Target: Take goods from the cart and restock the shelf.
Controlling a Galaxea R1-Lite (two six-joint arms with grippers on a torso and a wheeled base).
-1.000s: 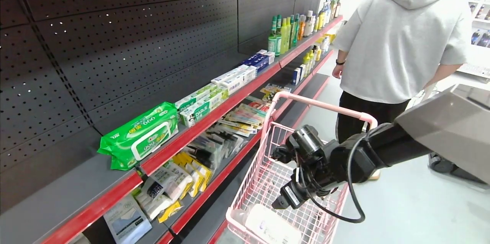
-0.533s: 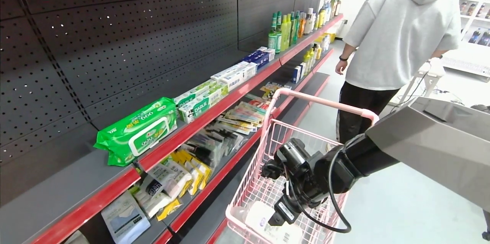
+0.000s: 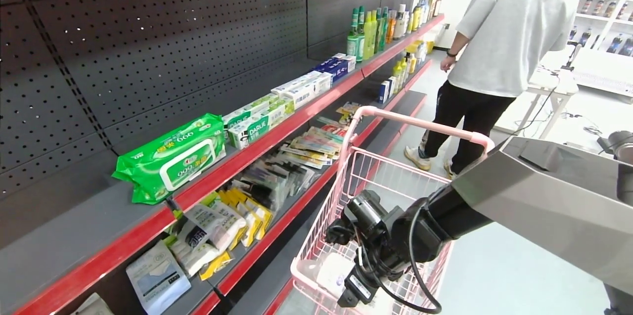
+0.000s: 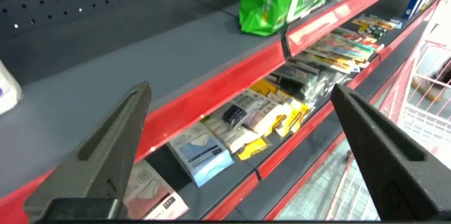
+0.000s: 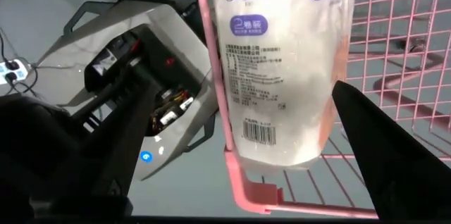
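A pink wire cart [image 3: 420, 127] stands in front of the shelf, and a white soft pack [image 3: 332, 271] lies in its near corner. My right gripper [image 3: 350, 296] hangs low inside the cart right over that pack. In the right wrist view the white pack [image 5: 282, 62] leans against the cart's pink rim [image 5: 211, 76], and my right gripper [image 5: 257, 164] is open with a finger on either side of the pack's end. My left gripper [image 4: 239, 160] is open and holds nothing, in front of the grey shelf board [image 4: 141, 69]. A green wipes pack [image 3: 170, 157] lies on that shelf.
Toothpaste boxes [image 3: 257, 124] and bottles [image 3: 371, 33] line the shelf farther along. The grey board [image 3: 74, 236] near the green pack is bare. Packets [image 3: 222, 226] fill the lower shelf. The cart's handle stands close to the shelf's red edge [image 3: 277, 142].
The head view has tilted down and shifted. My right arm has dropped deeper into the cart, bringing the gripper down onto the white pack.
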